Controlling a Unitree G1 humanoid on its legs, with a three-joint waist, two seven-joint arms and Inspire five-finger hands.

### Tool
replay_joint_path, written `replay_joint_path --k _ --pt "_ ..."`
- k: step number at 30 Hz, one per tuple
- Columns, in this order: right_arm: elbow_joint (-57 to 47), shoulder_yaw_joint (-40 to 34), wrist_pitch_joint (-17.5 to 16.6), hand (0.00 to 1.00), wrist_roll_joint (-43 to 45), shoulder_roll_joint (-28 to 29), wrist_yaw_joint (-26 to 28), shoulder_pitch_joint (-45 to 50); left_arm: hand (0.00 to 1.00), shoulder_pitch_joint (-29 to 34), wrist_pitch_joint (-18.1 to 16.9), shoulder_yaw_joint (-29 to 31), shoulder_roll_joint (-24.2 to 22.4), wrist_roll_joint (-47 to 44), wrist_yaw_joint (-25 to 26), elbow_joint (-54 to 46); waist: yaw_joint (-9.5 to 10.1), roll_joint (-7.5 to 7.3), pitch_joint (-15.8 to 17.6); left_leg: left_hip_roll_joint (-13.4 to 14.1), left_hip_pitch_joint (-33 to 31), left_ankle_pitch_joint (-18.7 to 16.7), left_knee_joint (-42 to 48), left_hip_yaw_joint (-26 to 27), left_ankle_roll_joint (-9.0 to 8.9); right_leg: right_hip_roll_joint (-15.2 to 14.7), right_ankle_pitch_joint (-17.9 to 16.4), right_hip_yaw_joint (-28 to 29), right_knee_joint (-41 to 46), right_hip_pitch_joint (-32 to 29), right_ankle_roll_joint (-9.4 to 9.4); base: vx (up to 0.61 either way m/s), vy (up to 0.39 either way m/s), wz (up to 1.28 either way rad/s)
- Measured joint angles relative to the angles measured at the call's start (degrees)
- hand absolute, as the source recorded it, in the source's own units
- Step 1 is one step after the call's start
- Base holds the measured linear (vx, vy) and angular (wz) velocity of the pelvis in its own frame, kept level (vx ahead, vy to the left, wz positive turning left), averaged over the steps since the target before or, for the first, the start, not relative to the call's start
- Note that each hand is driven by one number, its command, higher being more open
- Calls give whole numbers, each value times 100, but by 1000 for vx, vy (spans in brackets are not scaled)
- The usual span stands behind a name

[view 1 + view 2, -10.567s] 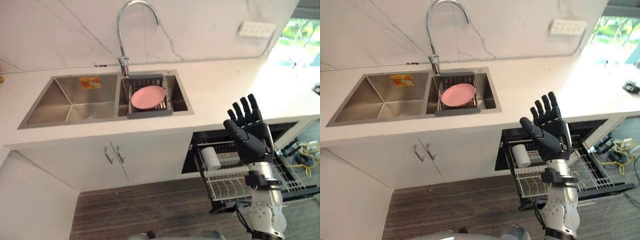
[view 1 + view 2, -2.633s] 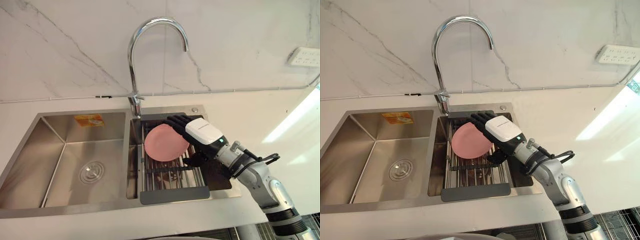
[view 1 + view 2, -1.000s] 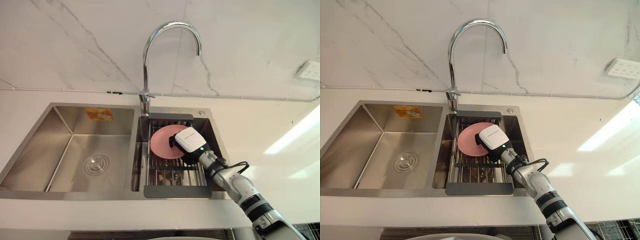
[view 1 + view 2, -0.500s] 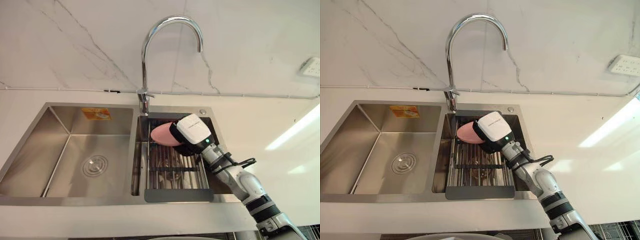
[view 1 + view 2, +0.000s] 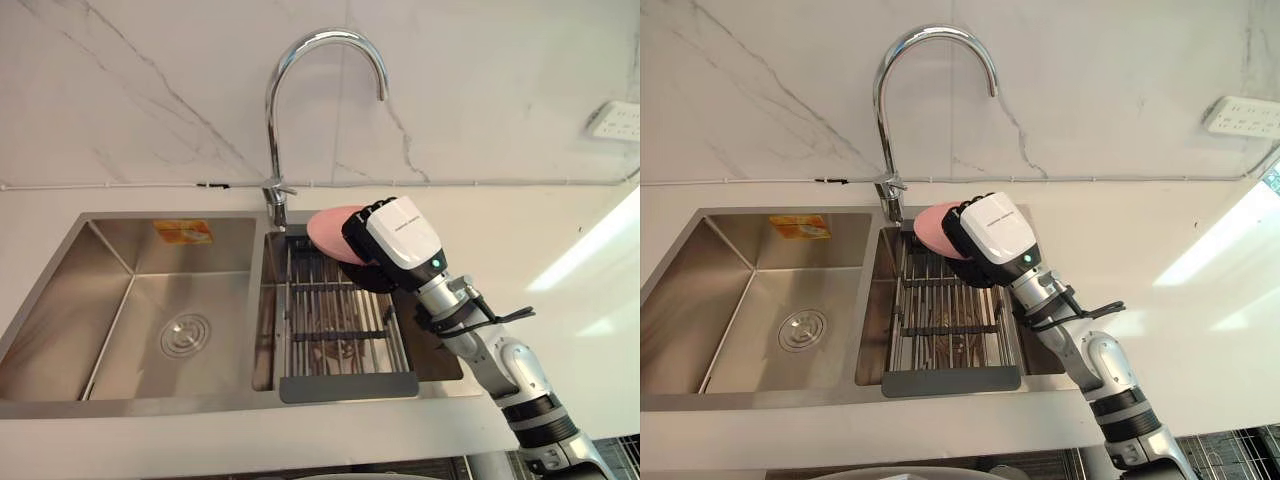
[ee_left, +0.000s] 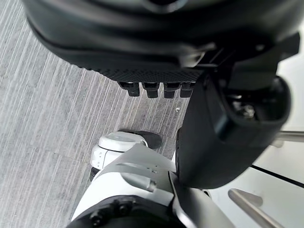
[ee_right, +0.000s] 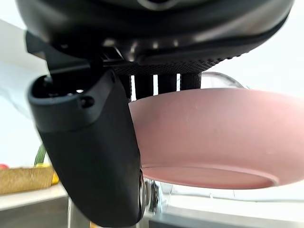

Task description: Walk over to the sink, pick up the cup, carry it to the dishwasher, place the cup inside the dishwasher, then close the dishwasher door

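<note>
Though named a cup in the task, looks more like a shallow pink bowl (image 7: pixel 213 137) with a low foot ring. Held tilted, clear above the sink rack (image 5: pixel 340 325), close to the foot of the faucet (image 5: pixel 275 150), over the right basin of the sink (image 5: pixel 150 290). Pinched at one edge by the right hand (image 5: pixel 398 243): thumb (image 7: pixel 90 156) against the outer wall, fingers (image 7: pixel 166 81) curled over the rim.

Judged light and stiff, either plastic or glazed ceramic; cannot tell which. Smooth, so likely slippery, more so if wet, and breakable if ceramic. Best taken at the rim with thumb and fingers on opposite faces, as now. Prone to swing or slide from a one-edge pinch, so worth carrying level and without jolts.

Left hand (image 6: pixel 161 61) low over the grey plank floor (image 6: pixel 42 133), fingers relaxed, holding nothing.
</note>
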Motion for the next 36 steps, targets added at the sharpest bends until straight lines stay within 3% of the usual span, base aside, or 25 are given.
replay_joint_path --k 2,4,7,10,11,12,14,16,17,18,19,20,21,23,24,25,26,27,28,29,30,31,32,33,36 --pt "-7 -112 10 0 61 -98 -5 -8 100 -20 -51 12 -9 -5 -4 -4 35 15 -1 47 -243 -234 441 43 9 15 -11 78 4 -87 -28 16 25 -22" --pt "5 -138 -114 0 82 -356 -11 -80 100 72 -188 22 -80 -19 -81 0 120 216 -20 318 -770 -807 1674 224 -11 174 -3 443 7 -253 -104 15 40 -69" --pt "99 -148 -279 0 79 -396 -42 -223 100 -72 -320 10 -11 -36 -131 -12 83 237 15 336 -1121 -853 2080 -136 -3 251 140 694 159 -591 -231 -31 15 -60" --pt "354 -174 -373 0 77 -520 -107 -426 100 -146 -366 -119 -209 -132 -225 -37 74 492 100 204 -686 -898 1598 -650 -17 308 149 1179 525 -789 -248 -100 49 -97" --pt "369 -322 -237 0 79 -512 -182 -464 100 -281 -248 -261 -178 -125 -228 3 -112 473 202 50 -646 -812 1420 -681 7 194 138 1274 798 -998 -208 -185 71 -35" --pt "384 -358 -159 0 77 -514 -182 -464 100 -308 -224 -265 -160 -125 -230 -2 -160 445 232 -17 -634 -779 1410 -680 22 150 141 1305 867 -1030 -192 -208 80 -24" --pt "438 -406 50 0 75 -524 -180 -477 100 -361 -160 -274 -137 -130 -238 -14 -156 342 303 -216 -502 -747 1362 -684 36 95 182 1518 942 -1067 -87 -233 85 -50" --pt "369 -403 53 0 76 -484 -178 -569 100 -342 -140 -266 -150 -153 -240 -15 -117 223 362 -400 -451 -716 1308 -598 103 19 134 1509 728 -1094 -6 -270 101 -101" --pt "210 -407 30 0 77 -394 -173 -609 100 -323 -93 -264 -135 -258 -204 -4 -50 256 369 -352 -408 -556 1113 -333 318 -105 32 1154 749 -1166 45 -314 71 -141" --pt "86 -405 -90 0 75 -294 -174 -651 100 -296 -42 -263 -133 -368 -158 22 -6 228 407 -308 -362 -410 942 47 385 -380 -158 569 1261 -1470 -27 -293 60 -147" --pt "30 -402 -164 0 72 -276 -174 -658 100 -294 -8 -261 -128 -388 -127 54 14 222 410 -279 -346 -361 898 206 363 -493 -252 329 1666 -1618 -154 -251 20 -126" --pt "-2 -399 -296 0 42 -275 -173 -662 100 -298 68 -258 -100 -432 -74 169 -9 241 402 -186 -320 -299 839 401 350 -726 -527 22 2622 -1765 -338 -114 8 -89" --pt "-1 -407 -309 0 -24 -291 -155 -661 100 -290 161 -258 -53 -455 -71 197 -25 238 398 -72 -275 -253 797 510 312 -970 -851 -115 3459 -1692 -352 -91 -27 -68" --pt "4 -426 -307 0 -82 -334 -138 -662 100 -292 210 -254 1 -450 -71 178 -22 216 384 71 -280 -221 887 549 262 -1338 -1151 -218 4085 -1404 -373 -6 -119 -28" --pt "20 -429 -315 0 -136 -349 -133 -678 100 -286 229 -208 42 -452 -63 106 3 106 331 121 -416 -239 1084 552 245 -1767 -1116 -298 4231 -1134 -416 21 -215 -38" --pt "73 -424 -337 0 -175 -377 -114 -815 100 -306 267 -61 122 -455 -53 -38 116 23 372 180 -640 -359 1449 480 150 -1798 -1052 -454 4206 -1138 -410 -45 -279 -41" --pt "81 -423 -327 0 -232 -405 -87 -845 100 -321 302 14 104 -462 -35 -67 149 -4 388 196 -723 -416 1495 319 116 -1769 -1039 -641 4184 -1136 -601 -117 -135 -67" --pt "105 -426 -296 0 -304 -454 -44 -933 100 -304 388 -2 58 -474 9 -78 195 8 377 7 -650 -413 1254 4 128 -1586 -1022 -611 3853 -1104 -763 -162 -22 -89" --pt "119 -439 -278 0 -304 -444 -46 -1015 100 -255 465 -55 18 -480 43 -93 268 123 285 132 -594 -180 935 89 180 -1109 -1118 -394 3083 -838 -758 -120 50 -106" --pt "104 -435 -259 0 -305 -455 -43 -1084 100 -241 481 -2 29 -520 90 -126 324 37 299 156 -586 -151 881 260 174 -1174 -1340 -454 3309 -876 -762 -99 -25 -110" --pt "105 -437 -303 0 -305 -468 -43 -1128 100 -244 515 6 154 -588 177 -137 351 -123 231 166 -630 -144 919 450 162 -1421 -1614 -653 3523 -763 -624 -51 -113 -74" --pt "104 -435 -335 0 -303 -483 -41 -1154 100 -237 542 -31 221 -585 187 -147 356 -188 190 187 -654 -140 915 510 140 -1508 -1623 -767 3348 -610 -560 -47 -179 -73" --pt "71 -435 -371 0 -287 -520 -14 -1226 100 -250 580 -36 312 -572 192 -156 367 -277 134 238 -735 -107 922 623 59 -1574 -1452 -954 2728 -282 -363 -15 -223 -61" --pt "39 -435 -387 0 -214 -544 40 -1309 100 -270 614 -35 378 -538 189 -225 382 -391 73 312 -819 -51 930 746 -32 -1508 -1138 -945 2014 -40 -47 -20 -249 -59" --pt "34 -564 -350 0 1 -713 243 -1259 100 -311 633 -35 364 -306 152 -262 362 -266 144 564 -765 98 842 867 -265 -1084 -961 -971 1273 236 255 -46 -256 -37"
